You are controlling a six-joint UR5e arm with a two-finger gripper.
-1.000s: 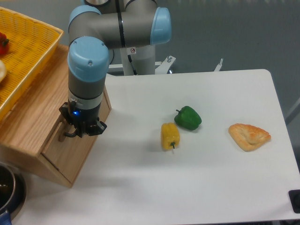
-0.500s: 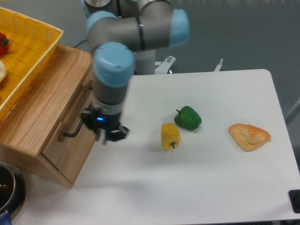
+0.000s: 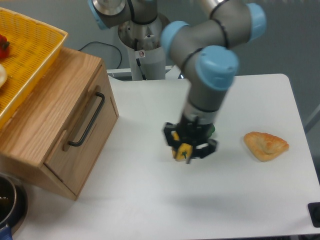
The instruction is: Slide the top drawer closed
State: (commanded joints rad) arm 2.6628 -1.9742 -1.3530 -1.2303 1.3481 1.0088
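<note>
Fingers (image 3: 189,146) hang over the yellow pepper (image 3: 183,150) mid-tabletop, and whether they are apart or together cannot be told from above. At the left edge the top drawer (image 3: 82,131) sits flush in its wooden box (image 3: 42,107), black handle (image 3: 87,120) facing bare white tabletop (image 3: 150,195). Near the right edge lies a pastry (image 3: 266,145).

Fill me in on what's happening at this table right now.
The robot arm's gripper hangs over the yellow pepper in the middle of the white table, well clear of the wooden box. The drawer looks pushed in, nothing touching its black handle. A green pepper peeks out behind the gripper, and a pastry lies off to the side.
</note>
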